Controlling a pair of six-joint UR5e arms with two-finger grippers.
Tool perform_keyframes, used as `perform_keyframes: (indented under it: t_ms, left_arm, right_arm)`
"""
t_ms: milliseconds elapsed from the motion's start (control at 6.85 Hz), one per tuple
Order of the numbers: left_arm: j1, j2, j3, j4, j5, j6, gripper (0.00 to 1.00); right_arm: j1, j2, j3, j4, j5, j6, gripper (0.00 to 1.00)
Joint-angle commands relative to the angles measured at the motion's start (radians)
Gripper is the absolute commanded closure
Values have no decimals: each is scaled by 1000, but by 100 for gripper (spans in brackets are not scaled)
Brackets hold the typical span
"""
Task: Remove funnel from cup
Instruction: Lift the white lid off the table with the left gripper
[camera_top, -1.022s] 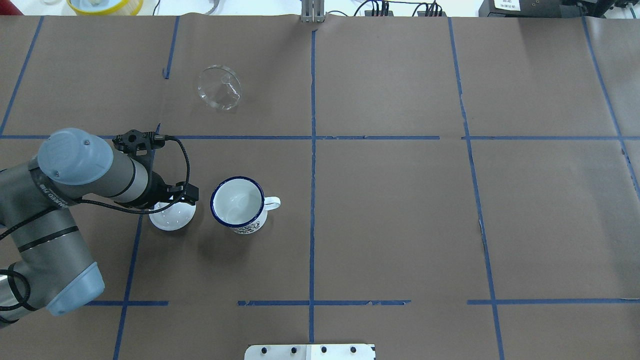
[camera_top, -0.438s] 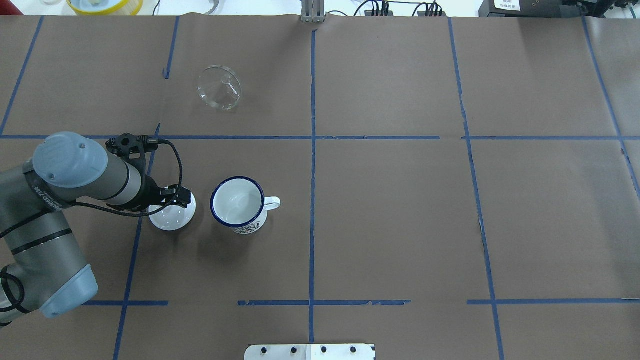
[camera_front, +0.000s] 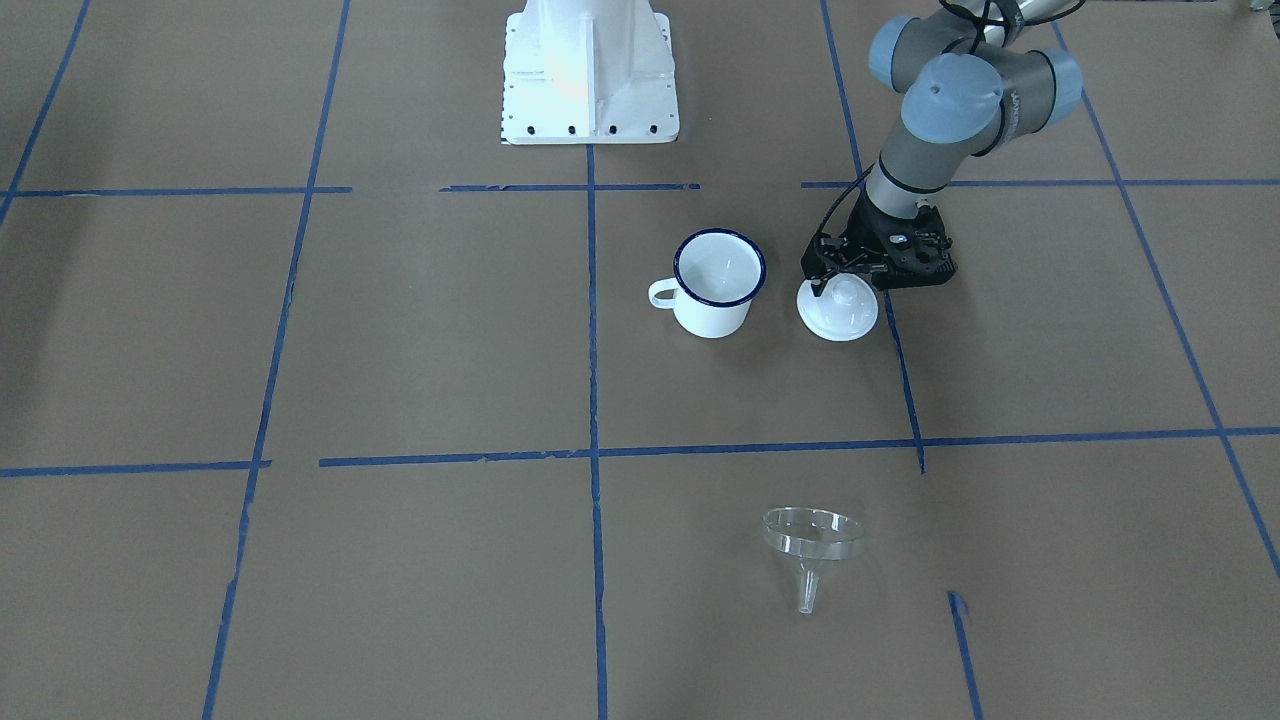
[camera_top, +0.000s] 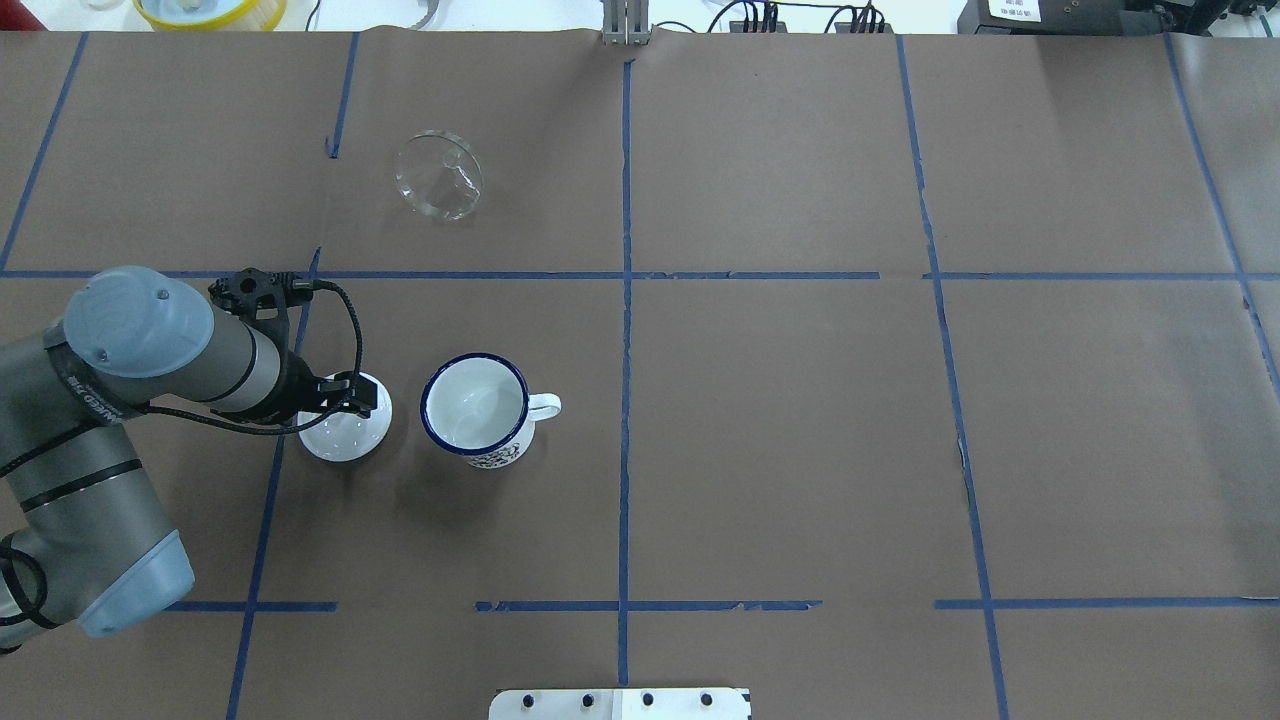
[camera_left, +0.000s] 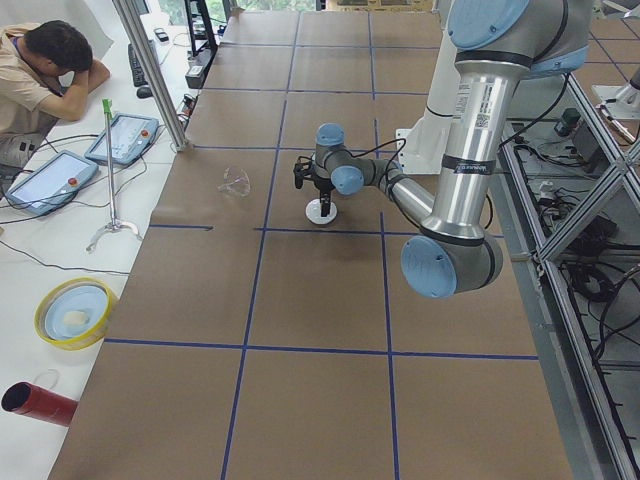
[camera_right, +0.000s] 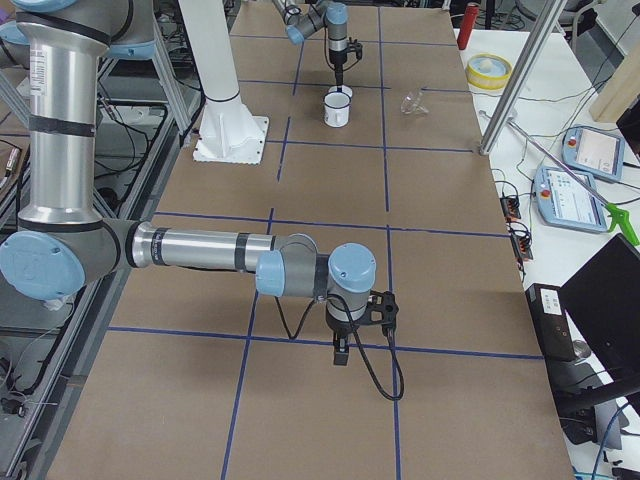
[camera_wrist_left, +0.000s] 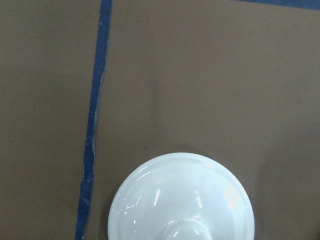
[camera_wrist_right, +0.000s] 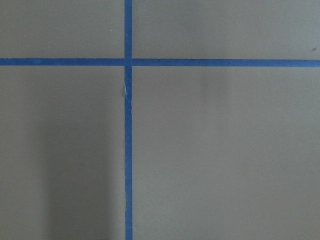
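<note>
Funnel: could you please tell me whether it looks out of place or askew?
Yes: the funnel lies tipped on its side on the table, well apart from the cup, which stands upright and empty beside a white lid.

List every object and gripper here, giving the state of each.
funnel: out of the cup, lying tipped on the table.
cup: upright, empty.
lid: knob up, beside the cup, not touching.
left gripper: over the lid; open or shut unclear.
right gripper: over the table, far from the cup; open or shut unclear.
</note>
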Motion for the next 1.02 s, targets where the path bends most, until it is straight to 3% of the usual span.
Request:
perform_keyframes:
  t_ms: [0,146,730,876]
  left_arm:
    - [1,-6,2,0,2,-3,49]
    - [1,-6,2,0,2,-1,55]
    - [-3,-6,-5,2,2,-1,56]
    - [-3,-7,-5,2,2,0,73]
  right_arm:
    - [0,0,0,0,0,0,0]
    - [0,0,0,0,0,0,0]
    - [0,0,0,0,0,0,0]
    - [0,0,0,0,0,0,0]
